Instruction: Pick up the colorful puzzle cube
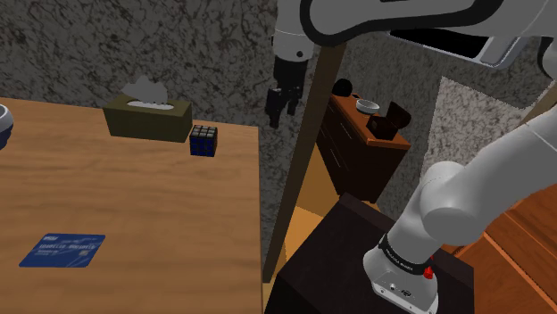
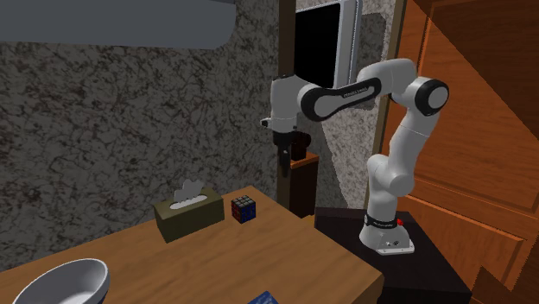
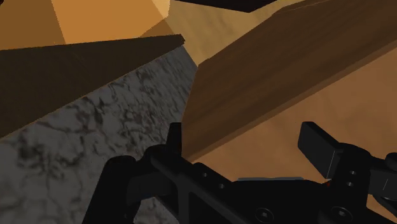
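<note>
Mottled grey wall [image 1: 107, 45], wood-grain table [image 1: 134, 205], gridded cube [image 1: 203, 140]

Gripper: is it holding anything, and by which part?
Nothing. The gripper hangs open in the air, apart from the puzzle cube on the table.

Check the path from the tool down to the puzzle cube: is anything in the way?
Nothing visible does. The tool hangs in open air past the table edge, above and off to the side of the puzzle cube. The tissue box sits on the cube's far side, not between them.
</note>
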